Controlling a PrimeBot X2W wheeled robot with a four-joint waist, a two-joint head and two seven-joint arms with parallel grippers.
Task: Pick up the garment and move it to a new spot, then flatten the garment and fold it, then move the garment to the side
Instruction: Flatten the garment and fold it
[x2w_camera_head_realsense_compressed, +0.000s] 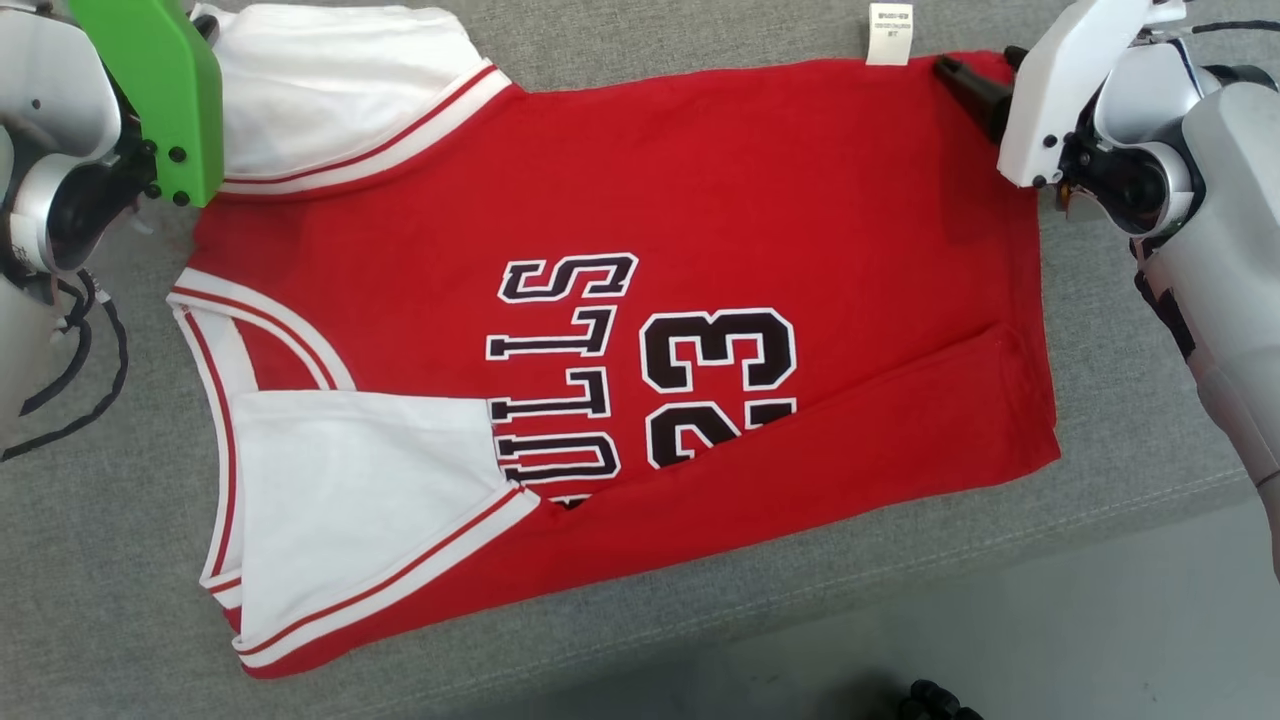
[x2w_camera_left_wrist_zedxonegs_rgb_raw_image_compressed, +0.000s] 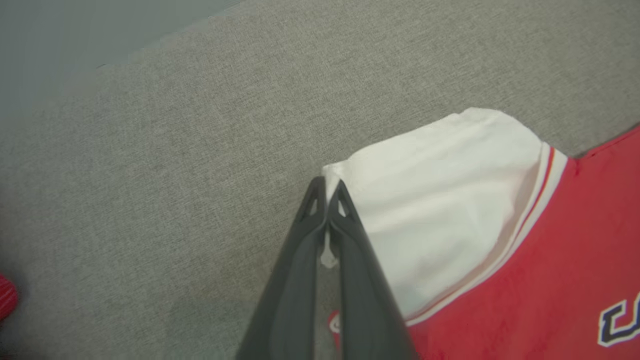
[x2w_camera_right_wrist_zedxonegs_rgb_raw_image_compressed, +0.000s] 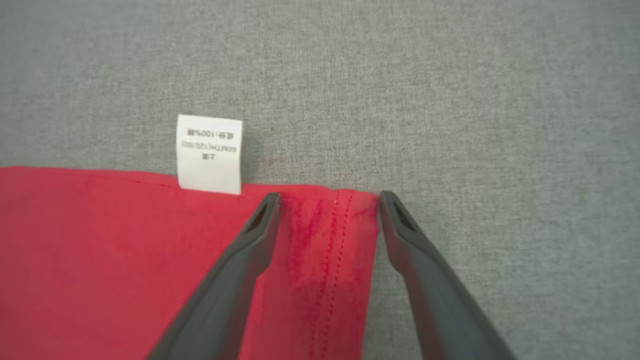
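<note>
Pinching the far white sleeve's edge, the left gripper is clamped on the jersey. The jersey lies spread on grey fabric: red, with white sleeves, striped trim and black "BULLS 23" lettering. Its near side is folded over part of the lettering. A white label sticks out past the far edge. The right gripper is spread wide, its fingers straddling the hem corner.

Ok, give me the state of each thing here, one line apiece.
Jersey, spread flat on the grey surface, near side folded over the print.
Left gripper, shut on the corner of the jersey's white sleeve.
Right gripper, open, fingers straddling the jersey's hem corner.
Care label, lying flat, sticking out past the jersey's edge.
</note>
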